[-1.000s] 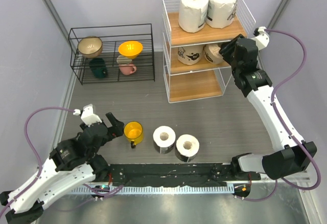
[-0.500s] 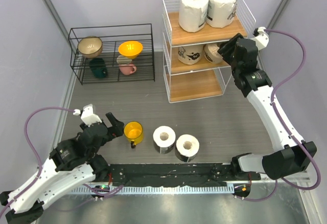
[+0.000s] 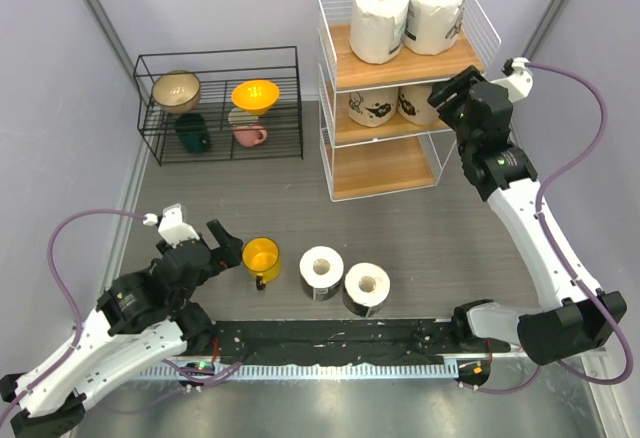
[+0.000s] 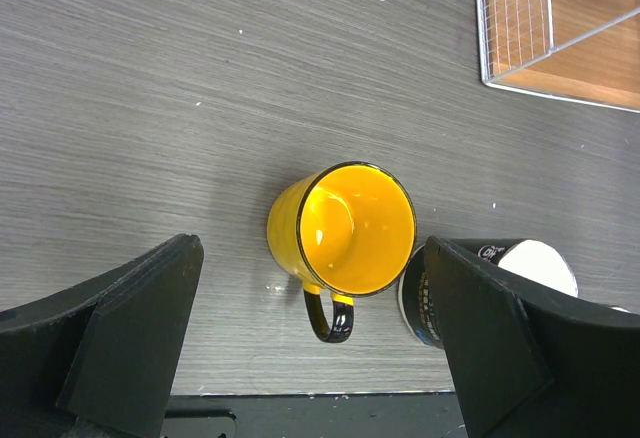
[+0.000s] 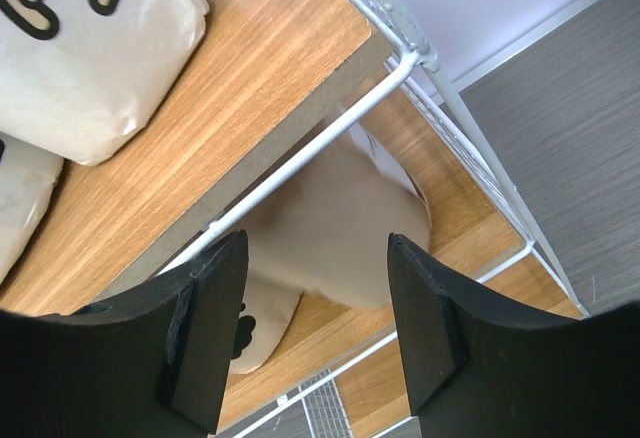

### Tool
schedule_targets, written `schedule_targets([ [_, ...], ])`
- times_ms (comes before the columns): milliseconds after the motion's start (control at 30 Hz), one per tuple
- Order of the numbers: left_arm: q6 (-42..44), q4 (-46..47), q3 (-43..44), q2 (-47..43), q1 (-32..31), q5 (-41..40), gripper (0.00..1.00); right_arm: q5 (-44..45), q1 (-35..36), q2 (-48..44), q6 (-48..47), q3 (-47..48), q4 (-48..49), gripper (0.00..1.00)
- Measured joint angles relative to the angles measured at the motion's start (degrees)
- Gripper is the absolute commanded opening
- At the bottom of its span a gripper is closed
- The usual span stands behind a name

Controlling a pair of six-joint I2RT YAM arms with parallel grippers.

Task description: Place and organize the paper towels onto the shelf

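The shelf (image 3: 385, 169) stands at the back right. Two white paper towels (image 3: 380, 18) (image 3: 433, 10) stand on its top board. On the middle board lie a printed roll (image 3: 371, 106) and a beige roll (image 3: 415, 104). My right gripper (image 3: 443, 101) is open just outside that tier. In the right wrist view its fingers (image 5: 315, 243) flank the beige roll (image 5: 335, 193) without touching it. Two more rolls (image 3: 321, 272) (image 3: 367, 289) stand on the table near the front. My left gripper (image 3: 232, 243) hangs open and empty over the yellow cup (image 4: 355, 228).
A low black wire rack (image 3: 220, 106) with bowls and cups stands at the back left. The yellow cup (image 3: 261, 257) sits left of the dark-wrapped roll (image 4: 425, 298). The shelf's bottom board holds nothing. Grey walls close in on both sides.
My right gripper has opened, let go of the beige roll on the middle board and drawn back a little to the right. The left arm has not moved.
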Motion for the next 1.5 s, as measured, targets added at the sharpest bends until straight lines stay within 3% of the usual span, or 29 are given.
schedule_targets([
  [433,0.00,0.00,0.00,0.00,0.00,0.00,1.00,0.00,0.00,-4.44,-0.20,-2.14,1.33,0.64],
  [700,0.02,0.02,0.00,0.00,0.00,-0.02,1.00,-0.04,0.00,-12.81,-0.85,-4.76,0.07,0.64],
  [833,0.13,0.20,0.00,0.07,0.00,-0.04,1.00,-2.73,0.00,-17.70,-1.66,-5.25,-4.04,0.64],
  [1000,0.48,0.61,0.24,1.44,0.00,-0.17,1.00,-12.72,1.11,-18.29,-2.54,-3.56,-14.51,0.64],
  [1100,0.63,1.01,0.66,2.84,0.00,-0.20,1.00,-14.34,7.50,-17.99,-2.75,-3.93,-22.47,0.65],
  [1267,0.83,2.62,0.68,3.85,0.00,-0.15,1.00,-12.66,25.44,-19.78,1.16,-9.35,-32.28,0.65],
  [1500,1.38,4.31,0.68,5.73,0.00,0.02,1.00,-5.35,46.93,-22.08,15.47,-24.17,-39.52,0.65],
])
